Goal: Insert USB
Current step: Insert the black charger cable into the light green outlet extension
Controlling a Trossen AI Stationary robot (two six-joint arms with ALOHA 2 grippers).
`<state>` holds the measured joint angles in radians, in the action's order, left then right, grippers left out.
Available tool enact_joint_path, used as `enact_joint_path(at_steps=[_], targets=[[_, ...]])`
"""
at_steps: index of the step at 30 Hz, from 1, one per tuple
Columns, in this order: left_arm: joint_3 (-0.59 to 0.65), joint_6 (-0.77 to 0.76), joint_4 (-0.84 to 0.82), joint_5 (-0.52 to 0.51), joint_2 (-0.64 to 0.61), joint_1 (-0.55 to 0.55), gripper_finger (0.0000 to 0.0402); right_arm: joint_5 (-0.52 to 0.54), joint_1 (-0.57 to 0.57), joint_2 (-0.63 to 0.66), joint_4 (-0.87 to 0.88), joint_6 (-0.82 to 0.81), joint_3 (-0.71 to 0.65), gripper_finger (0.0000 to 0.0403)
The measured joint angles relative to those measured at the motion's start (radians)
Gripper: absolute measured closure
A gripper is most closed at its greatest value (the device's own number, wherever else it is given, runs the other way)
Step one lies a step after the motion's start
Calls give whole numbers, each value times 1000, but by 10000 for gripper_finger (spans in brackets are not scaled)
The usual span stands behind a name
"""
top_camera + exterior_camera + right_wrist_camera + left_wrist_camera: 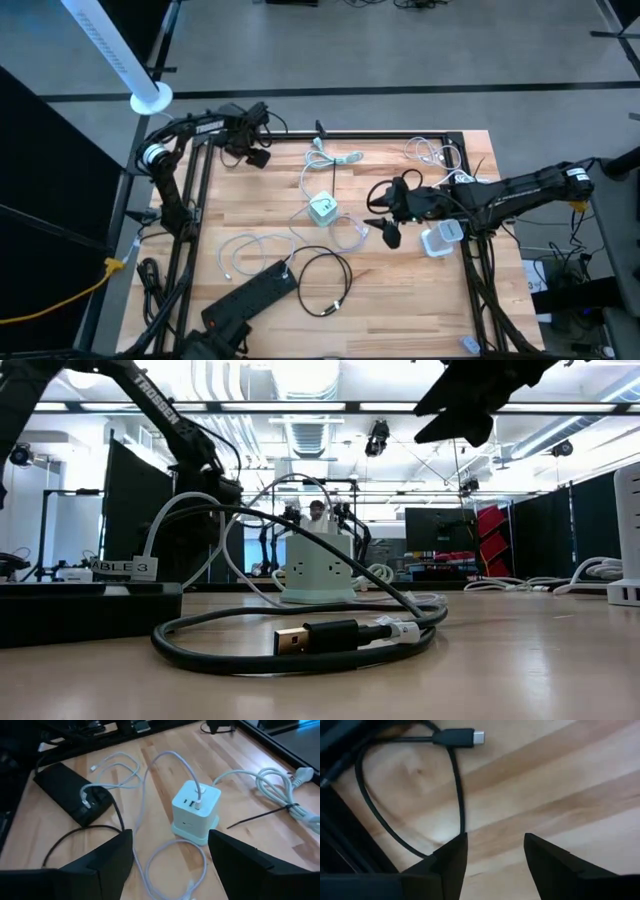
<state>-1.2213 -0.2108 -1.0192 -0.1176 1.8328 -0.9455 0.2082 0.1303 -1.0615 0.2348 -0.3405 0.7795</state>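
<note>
While a white cable sits plugged into the pale green cube-shaped charger [195,810], the right gripper [170,857] hovers near it, jaws wide and empty. Far left, the left gripper [495,855] hangs over bare wood beside a black USB cable [454,739], jaws apart, gripping nothing.

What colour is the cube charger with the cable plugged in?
Pale mint green cube charger, white cable plugged in; clearest in the right wrist view.

Left pincer [492,855] gapes at the far-left corner; right pincer [170,852] gapes mid-table.
</note>
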Motion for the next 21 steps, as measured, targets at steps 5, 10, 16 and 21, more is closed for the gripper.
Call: enact_joint_path(at_steps=[5, 10, 16, 21], targets=[[63, 9, -60, -5, 0, -63, 229, 1, -6, 0, 1, 7, 0, 164], [108, 49, 19, -5, -16, -81, 218, 2, -7, 0, 1, -61, 0, 170], [110, 132, 57, -47, -28, -72, 201, 9, -12, 0, 0, -118, 0, 174], [131, 208, 42, -68, 9, -94, 202, 12, -16, 0, -1, -175, 0, 176]])
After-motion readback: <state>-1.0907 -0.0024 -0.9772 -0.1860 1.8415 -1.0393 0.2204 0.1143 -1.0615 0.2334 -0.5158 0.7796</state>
